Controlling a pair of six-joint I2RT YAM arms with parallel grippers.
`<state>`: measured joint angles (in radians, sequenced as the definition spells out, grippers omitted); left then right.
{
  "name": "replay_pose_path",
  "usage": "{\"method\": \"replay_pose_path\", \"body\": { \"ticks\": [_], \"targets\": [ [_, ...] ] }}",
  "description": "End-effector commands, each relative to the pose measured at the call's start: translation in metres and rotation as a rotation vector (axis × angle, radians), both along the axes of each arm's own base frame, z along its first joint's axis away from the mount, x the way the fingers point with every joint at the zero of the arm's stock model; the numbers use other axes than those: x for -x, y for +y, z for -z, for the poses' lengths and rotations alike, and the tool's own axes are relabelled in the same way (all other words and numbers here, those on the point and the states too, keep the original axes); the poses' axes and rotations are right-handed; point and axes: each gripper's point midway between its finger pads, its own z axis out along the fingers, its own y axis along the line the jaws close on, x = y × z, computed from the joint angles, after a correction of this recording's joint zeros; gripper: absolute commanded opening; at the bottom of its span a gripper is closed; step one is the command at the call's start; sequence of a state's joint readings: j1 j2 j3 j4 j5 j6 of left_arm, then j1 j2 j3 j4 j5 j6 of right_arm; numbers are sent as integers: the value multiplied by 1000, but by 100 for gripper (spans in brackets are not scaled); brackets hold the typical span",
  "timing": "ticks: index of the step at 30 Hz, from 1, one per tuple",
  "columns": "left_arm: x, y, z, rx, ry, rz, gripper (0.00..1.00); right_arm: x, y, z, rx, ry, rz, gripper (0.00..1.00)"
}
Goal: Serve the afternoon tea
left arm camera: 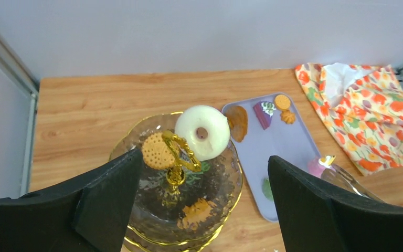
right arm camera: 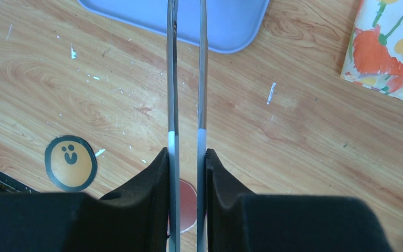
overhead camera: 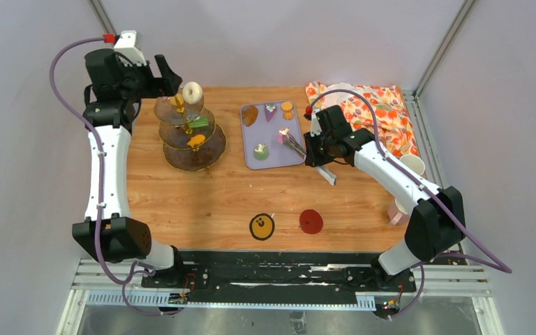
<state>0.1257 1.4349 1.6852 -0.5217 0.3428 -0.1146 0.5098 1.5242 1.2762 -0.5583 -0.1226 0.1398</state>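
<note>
lilac tray (overhead camera: 266, 132) — metal tongs (right arm camera: 171, 79) over it — beside floral cloth (overhead camera: 380, 115).

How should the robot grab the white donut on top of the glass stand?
Pinch the white donut across its round outer edge, coming nearly level from the left. Its hole faces up, so the rim is probably the easiest part to squeeze. Stay clear of the gold handle right beside it. The left gripper hangs open above.
</note>
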Motion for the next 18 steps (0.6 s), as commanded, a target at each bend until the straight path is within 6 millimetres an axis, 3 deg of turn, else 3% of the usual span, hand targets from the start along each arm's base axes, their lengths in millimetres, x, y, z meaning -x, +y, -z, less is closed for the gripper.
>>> {"method": "replay_pose_path", "body": {
  "ticks": [1,4,10,18],
  "targets": [
    [0,-13,-22,42,-128,257,92,-1,-3,-9,-11,-9,19,0],
    [3,-15,-20,42,-144,355,96,-1,-4,-11,-8,-9,21,0],
    [-12,-17,1,82,-93,451,96,-5,-3,-10,2,2,23,1],
    [-30,-6,13,88,-90,443,95,-7,-1,-7,11,14,28,1]
  ]
}}
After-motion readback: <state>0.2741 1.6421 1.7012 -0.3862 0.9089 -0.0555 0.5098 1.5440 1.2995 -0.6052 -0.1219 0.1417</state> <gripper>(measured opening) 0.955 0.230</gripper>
